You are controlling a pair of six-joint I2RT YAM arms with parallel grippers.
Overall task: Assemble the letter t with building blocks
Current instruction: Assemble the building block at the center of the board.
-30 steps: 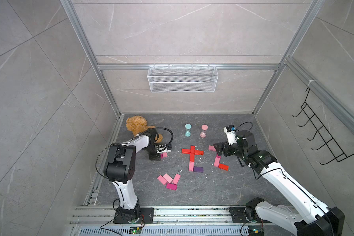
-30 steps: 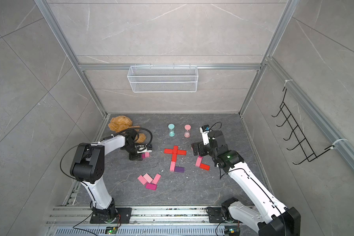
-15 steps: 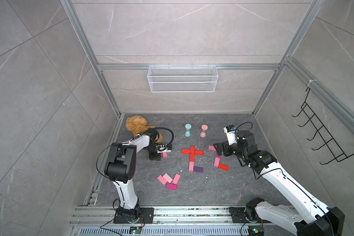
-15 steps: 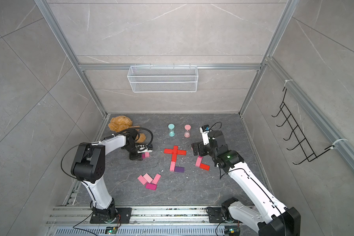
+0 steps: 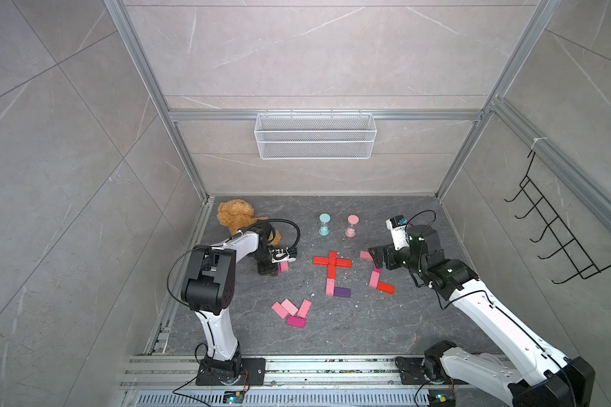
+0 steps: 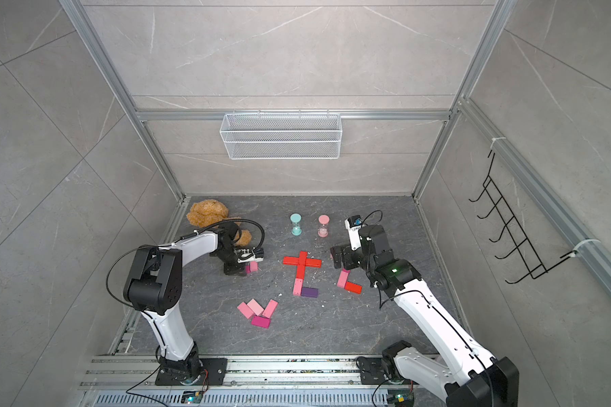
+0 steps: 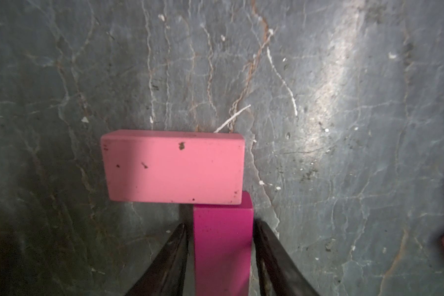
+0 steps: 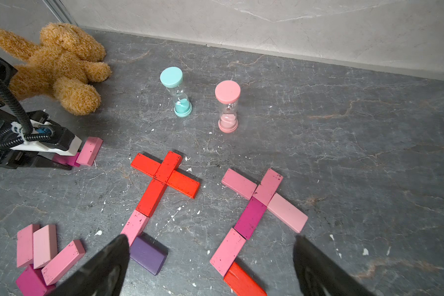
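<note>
By the bear (image 5: 235, 215), the left claw (image 7: 220, 225) is closing on a magenta block (image 7: 222, 243), one finger beside each long side. The block seems to lie flat on the table (image 7: 344, 128). A pink block (image 7: 174, 166) lies crosswise at its far end, touching it or overlapping its corner. I cannot tell which.

These blocks look small, hard and light, probably painted wood with chipped edges. They should not give under the fingers, so modest pressure will likely hold one. The smooth paint could let one swivel if it is pinched near an end. The best hold is across the narrow width at mid-length, which seems close to where the fingers are now, though the near end of the block is out of view. A straight lift may nudge the pink block, so drawing back a little first seems wise.

Further right and nearer the robot, a pile (image 5: 291, 312) of four spare blocks lies loose. In the middle, a red t (image 5: 332, 262) lies flat, its stem ending in a pink piece with a purple block (image 5: 342, 291) at the foot. Beside it lies a pink t (image 8: 265, 189) with a magenta stem piece and a red foot.

The right claw (image 8: 210, 239) hangs over that second letter, spread wide and holding nothing. Both letters sit unfixed, so a brush from either claw would likely scatter them.
</note>
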